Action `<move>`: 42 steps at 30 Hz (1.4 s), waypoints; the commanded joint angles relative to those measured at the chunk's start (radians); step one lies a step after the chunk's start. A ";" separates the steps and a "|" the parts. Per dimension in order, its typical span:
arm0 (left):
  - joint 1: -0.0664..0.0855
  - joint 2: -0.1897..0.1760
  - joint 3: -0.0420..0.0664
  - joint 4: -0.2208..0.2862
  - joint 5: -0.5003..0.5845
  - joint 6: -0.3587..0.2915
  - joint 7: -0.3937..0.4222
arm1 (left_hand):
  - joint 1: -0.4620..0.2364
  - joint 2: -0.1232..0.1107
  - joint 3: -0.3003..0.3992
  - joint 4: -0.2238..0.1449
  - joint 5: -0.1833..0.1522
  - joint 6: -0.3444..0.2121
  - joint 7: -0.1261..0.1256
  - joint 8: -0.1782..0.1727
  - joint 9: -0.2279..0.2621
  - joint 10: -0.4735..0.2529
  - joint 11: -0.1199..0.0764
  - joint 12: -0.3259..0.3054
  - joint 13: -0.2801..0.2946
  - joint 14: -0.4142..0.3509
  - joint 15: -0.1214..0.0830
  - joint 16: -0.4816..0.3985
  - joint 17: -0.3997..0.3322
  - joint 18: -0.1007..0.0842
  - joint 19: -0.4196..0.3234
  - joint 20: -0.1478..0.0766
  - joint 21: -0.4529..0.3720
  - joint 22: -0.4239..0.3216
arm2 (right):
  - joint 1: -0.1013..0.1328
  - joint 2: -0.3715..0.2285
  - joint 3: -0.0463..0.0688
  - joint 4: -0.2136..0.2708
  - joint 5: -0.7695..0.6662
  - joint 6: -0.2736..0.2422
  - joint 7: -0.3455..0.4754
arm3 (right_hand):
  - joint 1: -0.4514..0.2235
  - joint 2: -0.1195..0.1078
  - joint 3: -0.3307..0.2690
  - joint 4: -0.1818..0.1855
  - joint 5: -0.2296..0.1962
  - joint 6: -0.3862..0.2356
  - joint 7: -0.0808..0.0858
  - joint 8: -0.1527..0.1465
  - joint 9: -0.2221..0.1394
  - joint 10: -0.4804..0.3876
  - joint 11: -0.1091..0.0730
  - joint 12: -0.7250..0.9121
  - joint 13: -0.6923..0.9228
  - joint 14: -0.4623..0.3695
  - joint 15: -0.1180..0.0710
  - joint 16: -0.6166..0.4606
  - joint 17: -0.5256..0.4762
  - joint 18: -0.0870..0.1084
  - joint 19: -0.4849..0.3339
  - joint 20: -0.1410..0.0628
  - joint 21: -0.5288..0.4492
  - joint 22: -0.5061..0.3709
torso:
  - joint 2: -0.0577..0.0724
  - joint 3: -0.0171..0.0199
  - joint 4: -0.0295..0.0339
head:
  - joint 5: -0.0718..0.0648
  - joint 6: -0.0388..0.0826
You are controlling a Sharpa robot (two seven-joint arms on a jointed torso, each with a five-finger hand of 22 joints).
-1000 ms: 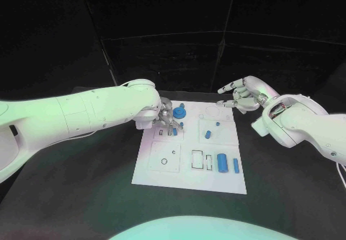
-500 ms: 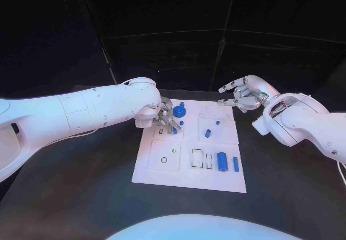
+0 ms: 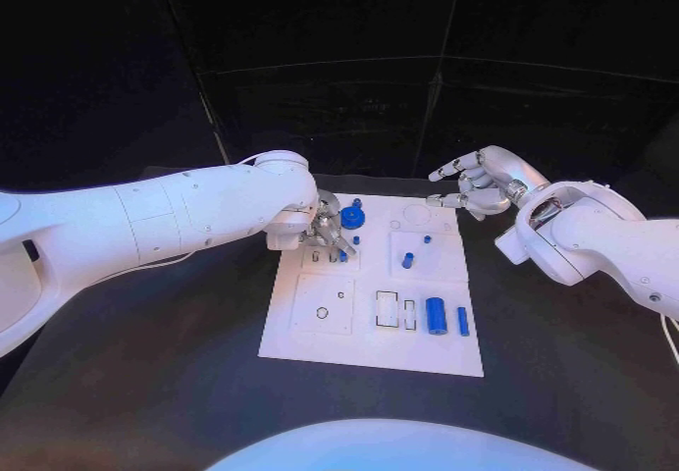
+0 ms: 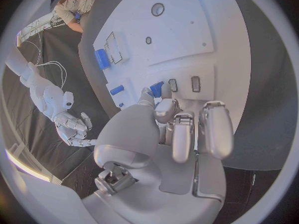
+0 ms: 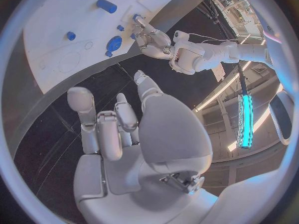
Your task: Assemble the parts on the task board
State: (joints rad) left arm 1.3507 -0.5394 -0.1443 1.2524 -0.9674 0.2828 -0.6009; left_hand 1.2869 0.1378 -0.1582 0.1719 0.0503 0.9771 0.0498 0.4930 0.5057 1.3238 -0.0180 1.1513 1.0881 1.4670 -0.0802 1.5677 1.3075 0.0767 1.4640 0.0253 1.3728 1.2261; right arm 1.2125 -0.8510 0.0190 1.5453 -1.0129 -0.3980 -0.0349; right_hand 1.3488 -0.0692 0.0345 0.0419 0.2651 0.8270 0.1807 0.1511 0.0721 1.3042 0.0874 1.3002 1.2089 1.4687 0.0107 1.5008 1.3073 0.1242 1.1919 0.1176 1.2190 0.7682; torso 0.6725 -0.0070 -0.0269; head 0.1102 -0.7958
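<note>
The white task board [image 3: 326,334] lies in the middle of the table. My left hand [image 3: 326,231] hovers low over its far left corner, and thumb and a finger are nearly closed above a small blue part [image 3: 341,256] standing by two narrow slots [image 4: 195,83]. The wrist view shows that part [image 4: 156,88] below the fingertips of my left hand [image 4: 168,134]. A round blue gear-like part [image 3: 351,220] sits just beyond the hand. My right hand [image 3: 479,186] floats above the board's far right corner, fingers spread and empty.
On the board lie a blue peg [image 3: 407,261], two small blue studs [image 3: 426,238], a thick blue cylinder [image 3: 438,316] and a thin blue rod [image 3: 463,322] beside rectangular slots [image 3: 387,309]. Black table surrounds the board.
</note>
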 commanded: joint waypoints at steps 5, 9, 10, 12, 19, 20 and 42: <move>0.002 0.000 0.000 0.002 0.026 0.015 -0.006 | 0.051 0.019 0.056 -0.039 0.001 -0.021 -0.004 0.001 0.006 -0.004 -0.009 -0.006 -0.004 0.104 -0.010 0.003 0.263 -0.011 0.007 -0.008 0.003 0.000 | 0.002 0.003 0.001 -0.002 0.002 0.013 -0.001 | 0.005 0.006 -0.005 0.001 0.004 0.004 -0.004 0.005 0.000 0.008 0.000 0.005 -0.001 0.064 -0.001 -0.007 0.093 0.019 -0.006 -0.002 -0.004 -0.001 | 0.000 -0.0003 0.0009 | 0.003 -0.002; 0.002 -0.002 0.000 0.002 0.038 0.019 -0.005 | 0.071 0.025 0.102 -0.062 0.003 -0.029 -0.004 -0.005 0.007 -0.009 -0.010 -0.013 -0.009 0.104 -0.011 0.003 0.263 -0.011 0.006 -0.009 0.002 -0.001 | 0.002 0.004 0.001 -0.003 0.002 0.016 -0.002 | 0.006 0.006 -0.005 0.001 0.005 0.004 -0.004 0.005 0.000 0.009 0.000 0.005 0.000 0.064 -0.002 -0.007 0.093 0.019 -0.006 -0.003 -0.004 0.000 | 0.000 -0.0002 0.0006 | 0.003 -0.003; 0.002 -0.003 0.000 0.002 0.043 0.019 -0.005 | 0.076 0.025 0.118 -0.069 0.004 -0.032 -0.003 -0.007 0.007 -0.010 -0.010 -0.015 -0.010 0.104 -0.011 0.003 0.263 -0.011 0.006 -0.010 0.001 -0.001 | 0.002 0.004 0.001 -0.003 0.002 0.017 -0.002 | 0.006 0.006 -0.005 0.001 0.005 0.004 -0.004 0.005 0.000 0.009 0.000 0.005 0.000 0.064 -0.002 -0.007 0.093 0.019 -0.006 -0.003 -0.004 0.000 | 0.000 -0.0002 0.0006 | 0.003 -0.003; 0.002 -0.005 0.000 0.002 0.049 0.021 -0.004 | 0.084 0.020 0.154 -0.083 0.037 -0.037 -0.002 -0.013 0.007 -0.015 -0.009 -0.023 -0.016 0.104 -0.011 0.003 0.263 -0.011 0.005 -0.009 0.000 -0.002 | 0.002 0.004 0.001 -0.003 0.002 0.019 -0.003 | 0.006 0.006 -0.005 0.001 0.005 0.004 -0.004 0.005 0.000 0.009 0.000 0.005 0.000 0.064 -0.002 -0.007 0.093 0.019 -0.006 -0.003 -0.004 0.000 | 0.000 0.0000 0.0008 | 0.004 -0.004; 0.001 -0.015 0.000 0.005 0.075 0.020 -0.001 | 0.042 -0.045 0.381 -0.120 0.069 -0.044 0.005 -0.024 0.014 -0.021 -0.007 -0.042 -0.030 0.104 -0.004 0.003 0.263 -0.010 0.004 -0.006 -0.002 -0.001 | 0.002 0.005 0.001 -0.005 0.002 0.025 -0.005 | 0.006 0.006 -0.006 0.001 0.006 0.004 -0.004 0.006 0.000 0.010 0.000 0.006 0.001 0.064 -0.002 -0.007 0.094 0.019 -0.005 -0.003 -0.004 0.000 | 0.000 0.0002 0.0012 | 0.005 -0.004; 0.001 -0.016 0.000 0.005 0.078 0.018 0.000 | 0.021 -0.064 0.438 -0.123 0.070 -0.044 0.008 -0.024 0.018 -0.020 -0.006 -0.043 -0.031 0.104 -0.001 0.003 0.263 -0.009 0.004 -0.006 -0.002 -0.001 | 0.002 0.005 0.001 -0.005 0.002 0.026 -0.005 | 0.007 0.006 -0.006 0.001 0.007 0.004 -0.004 0.006 0.000 0.010 0.000 0.007 0.002 0.064 -0.002 -0.006 0.094 0.019 -0.005 -0.003 -0.004 0.001 | -0.001 -0.0001 0.0009 | 0.005 -0.005; -0.005 -0.117 -0.001 0.093 0.091 -0.191 0.080 | -0.198 -0.189 0.917 -0.210 0.120 -0.027 0.002 0.029 0.087 0.020 -0.007 -0.017 -0.010 0.104 -0.007 0.003 0.263 -0.016 0.014 -0.004 0.015 0.034 | 0.002 0.005 0.001 -0.014 0.002 0.037 -0.010 | 0.000 0.004 -0.012 0.007 0.005 0.003 -0.004 0.010 0.000 0.012 0.000 0.008 0.002 0.064 -0.002 -0.006 0.096 0.019 -0.004 -0.003 -0.003 0.001 | 0.000 0.0006 0.0028 | 0.015 -0.004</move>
State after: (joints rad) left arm 1.3458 -0.6508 -0.1456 1.3352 -0.8804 0.1677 -0.5559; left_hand 1.0975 -0.0506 0.5882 0.1296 0.1664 0.9440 0.0553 0.5154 0.5914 1.3370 -0.0200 1.1358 1.0799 1.4653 -0.0857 1.5677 1.3075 0.0767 1.4676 0.0217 1.3845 1.2592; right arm 1.2125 -0.8460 0.0189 1.5309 -1.0128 -0.3695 -0.0455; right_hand 1.3487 -0.0693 0.0273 0.0492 0.2701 0.8270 0.1807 0.1559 0.0720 1.3115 0.0875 1.3041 1.2102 1.4687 0.0107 1.5008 1.3079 0.1243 1.1919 0.1176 1.2190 0.7684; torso 0.6717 -0.0066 -0.0240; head 0.1233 -0.7998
